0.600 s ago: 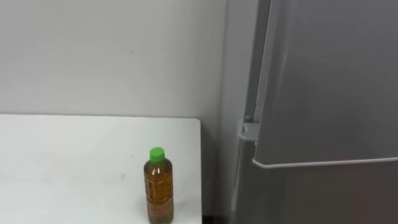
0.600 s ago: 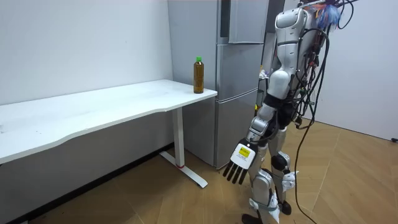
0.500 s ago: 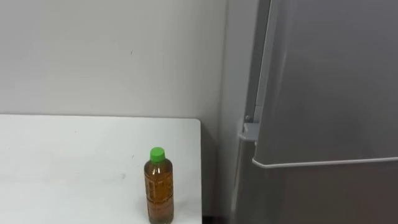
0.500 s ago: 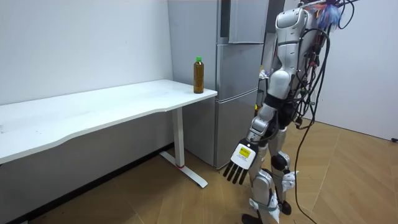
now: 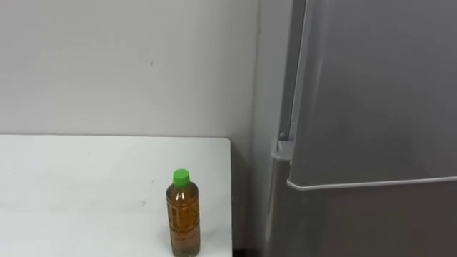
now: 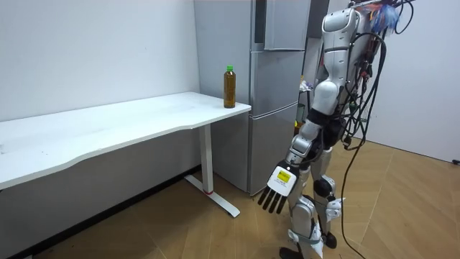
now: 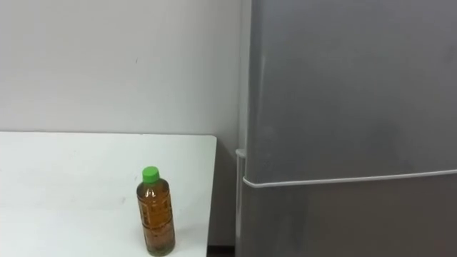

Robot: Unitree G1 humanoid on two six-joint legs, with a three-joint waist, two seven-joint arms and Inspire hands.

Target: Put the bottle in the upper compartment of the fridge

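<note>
A clear bottle (image 5: 182, 214) of amber drink with a green cap stands upright near the right front corner of the white table (image 5: 78, 178). In the room view the bottle (image 6: 229, 87) is at the table end closest to the grey fridge (image 6: 273, 86). The fridge's upper door (image 5: 378, 93) is open, and the lower door (image 5: 371, 225) under the seam is closed. I stand on the wooden floor a step back from the fridge and table. My left hand (image 6: 277, 188) hangs low at my side with its fingers straight, holding nothing and far from the bottle.
The long white table (image 6: 108, 122) runs along the wall toward the room view's left, with a white leg (image 6: 208, 162) under its fridge end. A narrow gap separates the table's edge from the fridge's side. Open wooden floor (image 6: 180, 230) lies around me.
The eye view has shifted very slightly. The bottle, the fridge doors and my hanging hand stay where they were.
</note>
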